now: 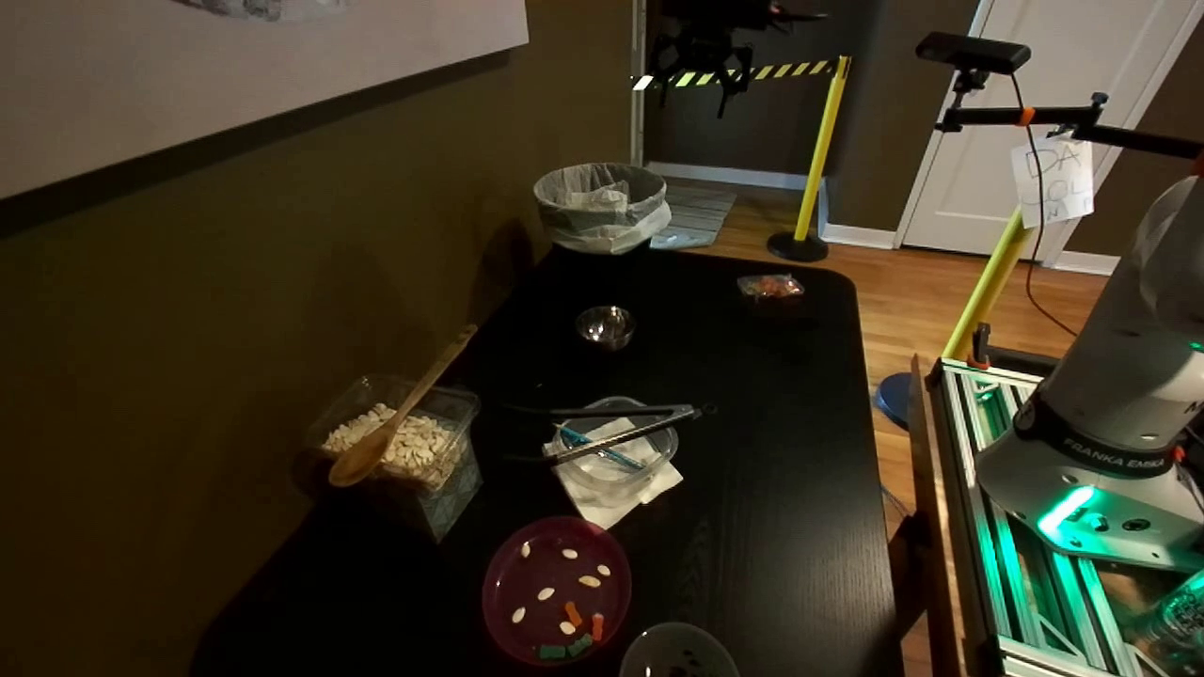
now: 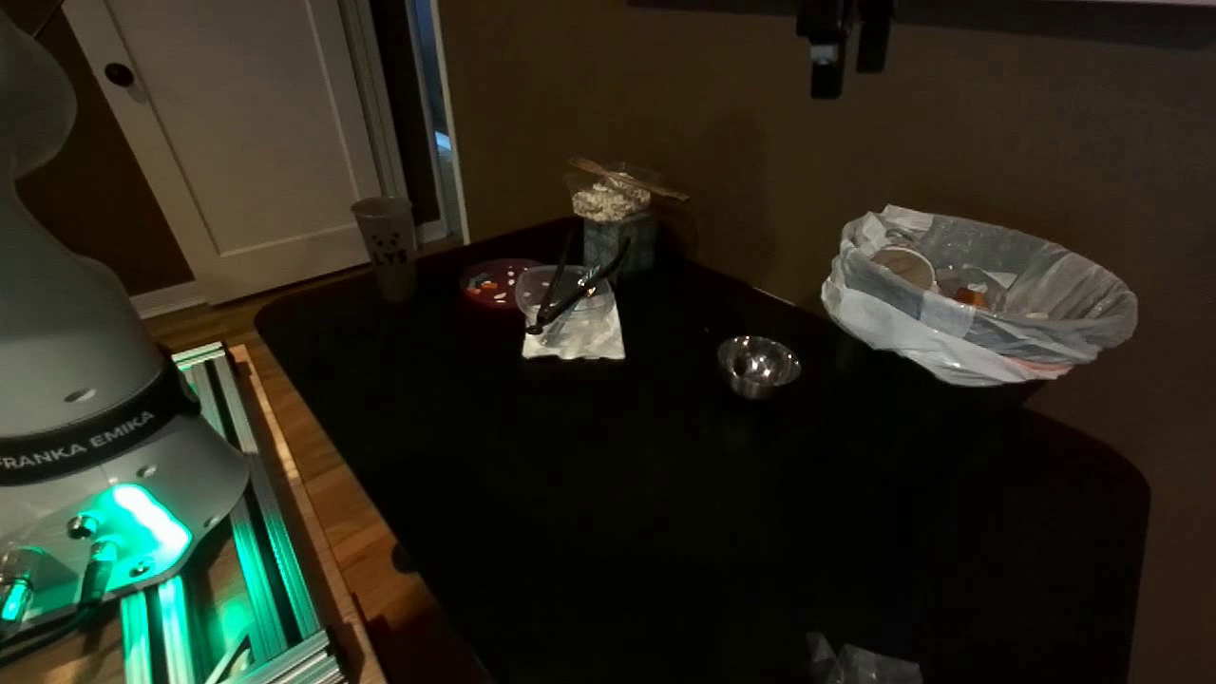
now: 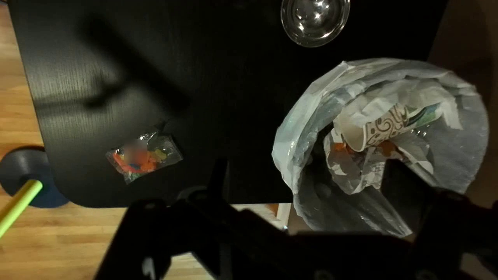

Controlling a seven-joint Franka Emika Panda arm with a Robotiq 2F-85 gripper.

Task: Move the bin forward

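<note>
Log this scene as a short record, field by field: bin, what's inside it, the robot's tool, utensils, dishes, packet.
bin: plastic-lined; at one end of the table, beside the wall
bin contents: paper cup, crumpled paper
tool: open, raised apart from the bin, holding nothing
tongs: across a clear plastic container
wooden spoon: across a clear tub of pale flat pieces
dark red plate: holds white ovals and small coloured pieces
small shiny bowl: on the table between bin and tongs
plastic packet: near a rounded table corner

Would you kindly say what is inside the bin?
The bin holds a patterned cup, crumpled whitish wrapping and orange bits; whatever lies beneath, or behind the gripper in the wrist view, is hidden.
</note>
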